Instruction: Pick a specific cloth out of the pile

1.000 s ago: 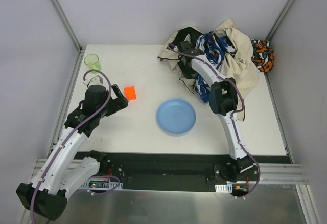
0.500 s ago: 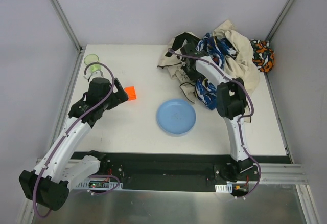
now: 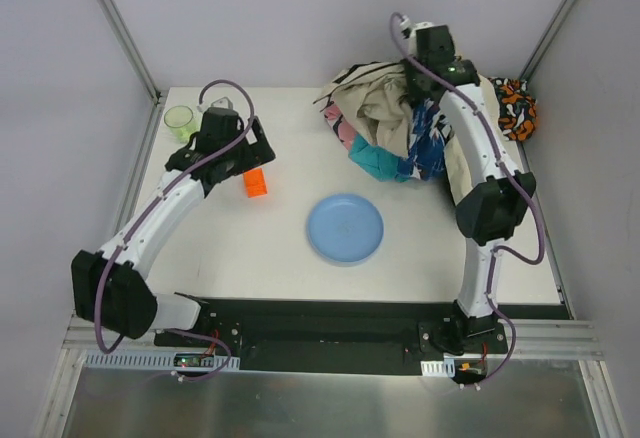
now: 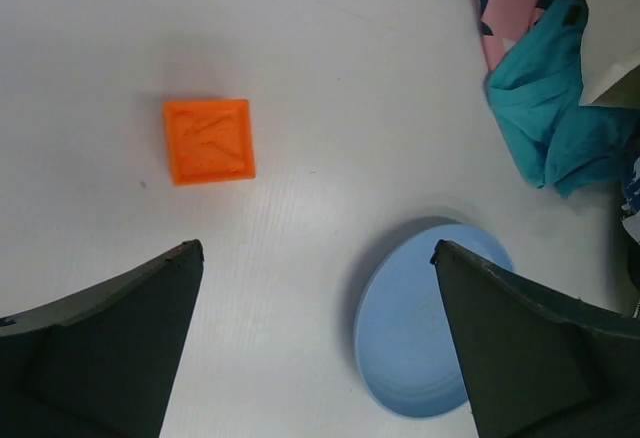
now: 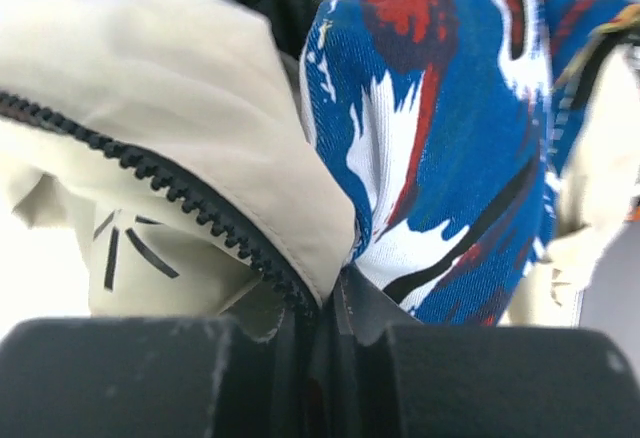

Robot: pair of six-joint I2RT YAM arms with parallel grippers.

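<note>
Teal among the heap: the cloth (image 3: 378,162) lies crumpled at the near-left edge of the pile (image 3: 372,106) on the white desk (image 3: 280,258). Its visible length runs roughly left to right and its near folds face the blue plate (image 3: 345,229), while its far side is hidden under other garments. The right fingers (image 5: 130,378) are clamped together on a beige zippered garment (image 5: 150,108), held high beside a blue-white patterned cloth (image 5: 450,138). The left fingers (image 4: 100,358) stand wide apart, holding nothing, above an orange block (image 4: 209,140).
</note>
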